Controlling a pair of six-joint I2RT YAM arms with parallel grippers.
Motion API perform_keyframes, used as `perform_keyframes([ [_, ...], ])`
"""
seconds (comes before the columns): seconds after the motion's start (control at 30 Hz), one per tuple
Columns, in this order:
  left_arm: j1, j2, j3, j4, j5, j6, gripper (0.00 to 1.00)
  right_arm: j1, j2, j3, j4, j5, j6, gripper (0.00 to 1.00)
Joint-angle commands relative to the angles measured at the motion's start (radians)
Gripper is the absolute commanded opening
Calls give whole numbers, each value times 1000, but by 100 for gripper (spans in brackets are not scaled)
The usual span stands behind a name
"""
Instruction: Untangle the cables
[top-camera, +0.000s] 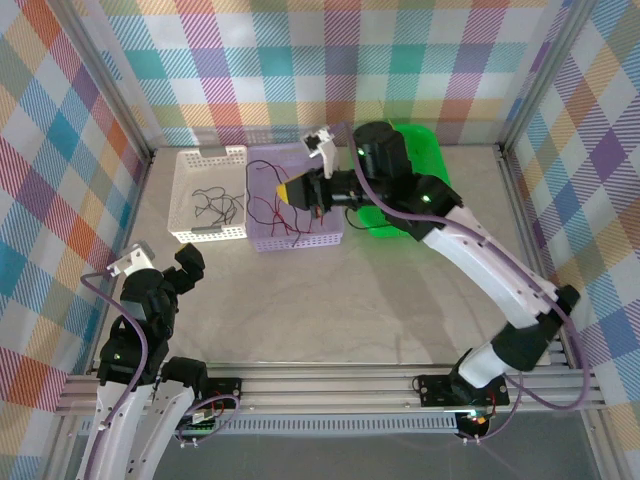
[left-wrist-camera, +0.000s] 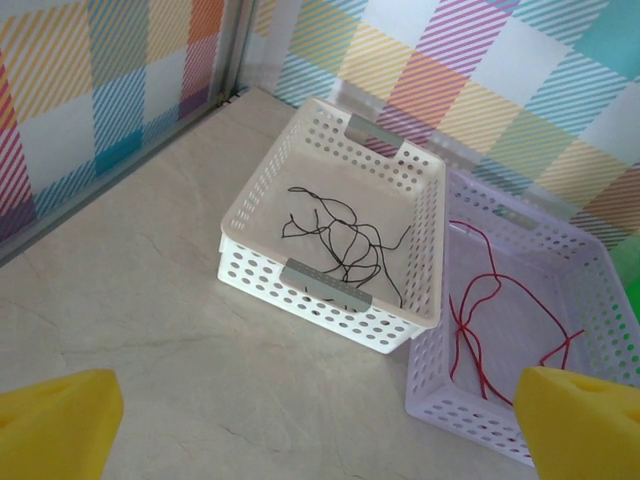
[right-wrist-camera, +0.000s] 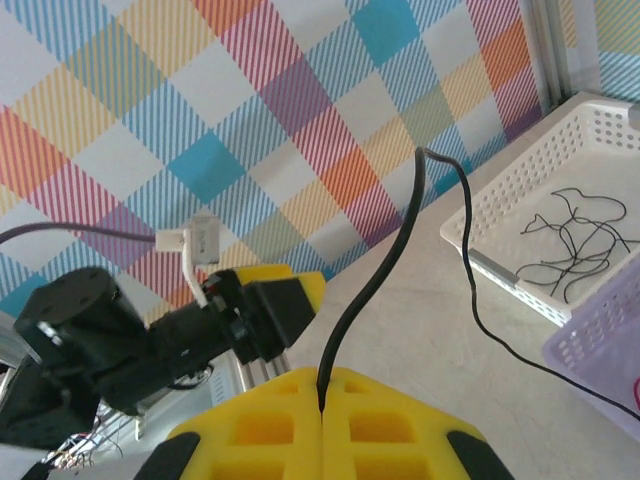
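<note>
Right jaws, we see, pinching a black cable beside the white basket, left jaws spread, short of it

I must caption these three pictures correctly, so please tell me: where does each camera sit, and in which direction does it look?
Top external: above and behind the bases, looking down on the table; both arms, left gripper near its base, right gripper over the lilac basket.
Left wrist: facing the far wall; own yellow fingertips wide apart.
Right wrist: facing the left wall; own shut fingers pinch a black cable; left gripper visible.
Shared: all three see the white basket with black cables.
</note>
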Motion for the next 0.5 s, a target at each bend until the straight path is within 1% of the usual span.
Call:
perform_keyframes([
  [0.0,-10,10,-4,27,-32,4,100,-18,106,137,-26,-60,-12,0],
  [0.1,-10,12,-4,28,-34,8,100,-32,252,284,-63,-102,11,0],
  [0.33,-10,18,-5,25,-29,8,100,-57,638,804,-226,-153,23,0],
  [0.4,-9,20,-5,27,-29,9,100,-63,719,899,-220,-169,36,0],
  [0.47,-9,20,-5,29,-25,9,100,-67,758,922,-175,-182,53,0],
])
